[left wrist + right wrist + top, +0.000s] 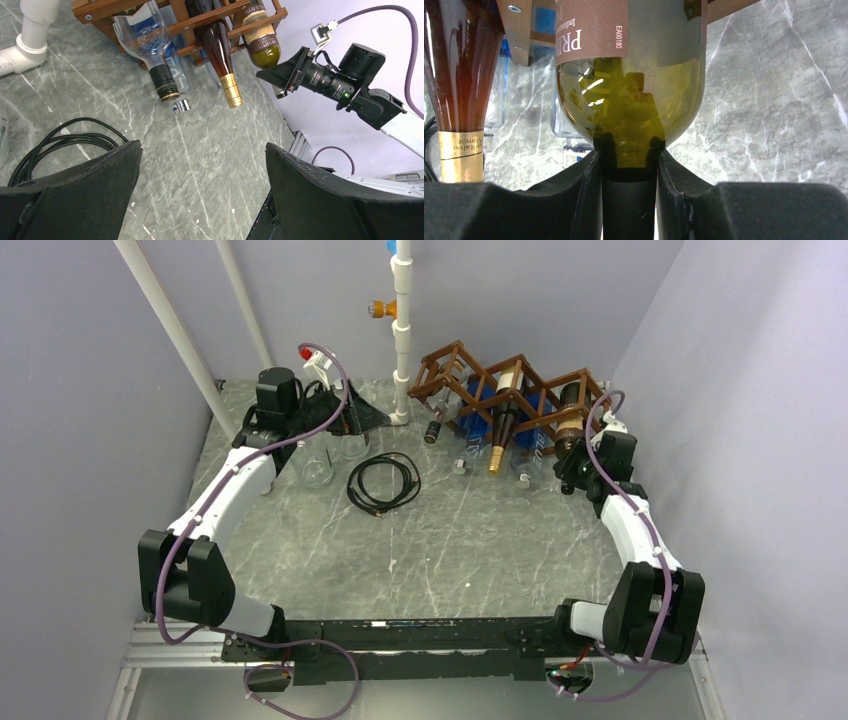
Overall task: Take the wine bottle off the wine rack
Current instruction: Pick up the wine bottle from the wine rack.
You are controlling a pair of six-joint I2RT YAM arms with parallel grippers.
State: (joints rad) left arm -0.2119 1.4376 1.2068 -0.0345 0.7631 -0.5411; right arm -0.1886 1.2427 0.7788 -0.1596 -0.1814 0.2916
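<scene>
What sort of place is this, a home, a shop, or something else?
Probably a robot test cell, not a home: a left arm and a right arm bolted to one table, plain lilac walls close around, and unrelated props together: wine rack, white pipe, coiled cable.

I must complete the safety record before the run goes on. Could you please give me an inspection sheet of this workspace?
Surface: grey marble table, bare in the middle.
Job's things: wooden rack at the far right holds several bottles; green wine bottle at its right end, not yet out.
Clutter: coiled black cord and two clear glasses on the table; amber bottle in the rack.
Grippers: right gripper shut on the wine bottle's neck; left gripper open, holding nothing.
Cables: purple cable loops along each arm.
Surroundings: white pipe beside the rack; plain pale walls.
</scene>
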